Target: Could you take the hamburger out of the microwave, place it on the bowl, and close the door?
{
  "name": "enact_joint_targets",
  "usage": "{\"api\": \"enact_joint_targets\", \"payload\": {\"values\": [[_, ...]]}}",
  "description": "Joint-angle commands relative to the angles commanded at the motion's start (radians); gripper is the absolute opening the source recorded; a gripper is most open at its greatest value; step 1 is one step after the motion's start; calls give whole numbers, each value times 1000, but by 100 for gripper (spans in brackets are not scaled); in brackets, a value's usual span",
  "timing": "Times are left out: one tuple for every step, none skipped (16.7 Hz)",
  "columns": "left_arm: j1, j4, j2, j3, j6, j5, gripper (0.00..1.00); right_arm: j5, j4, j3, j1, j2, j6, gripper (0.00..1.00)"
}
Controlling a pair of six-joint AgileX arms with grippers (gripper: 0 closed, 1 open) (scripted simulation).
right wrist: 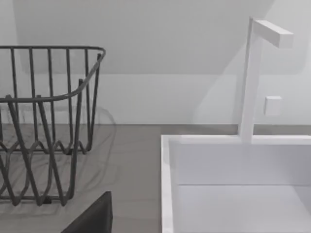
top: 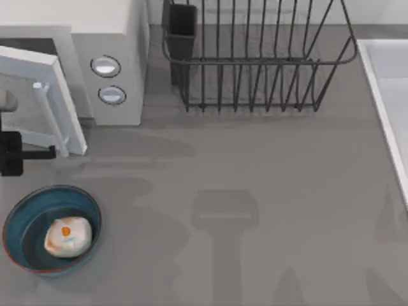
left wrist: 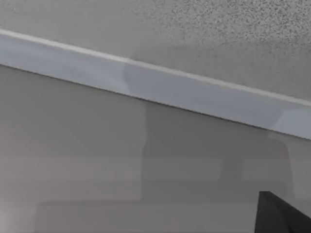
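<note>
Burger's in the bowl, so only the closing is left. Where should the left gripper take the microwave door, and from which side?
Take the door by its pale vertical bar handle, probably coming from the table's front-left, where the left gripper is. The bar stands off the panel near its free edge, far from the hinge, so it should swing shut easily toward the microwave.

1 microwave (top: 95, 38) | 1 bowl (top: 19, 210) | 1 hamburger (top: 68, 236) | 1 rack (top: 255, 57) | 1 sink (right wrist: 233, 184)

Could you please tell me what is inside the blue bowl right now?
The hamburger lies inside the bowl, toward its right side in the top view. The bowl's floor under it is covered.
</note>
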Motion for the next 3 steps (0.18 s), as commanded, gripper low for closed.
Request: {"api": "enact_joint_targets", "payload": {"values": [[-2, 11, 21, 15, -1, -1, 0, 0, 0, 0, 0, 0, 0, 100], [-3, 17, 31, 24, -2, -2, 0, 0, 0, 0, 0, 0, 0, 100], [-4, 18, 32, 25, -2, -2, 0, 0, 0, 0, 0, 0, 0, 100]]}}
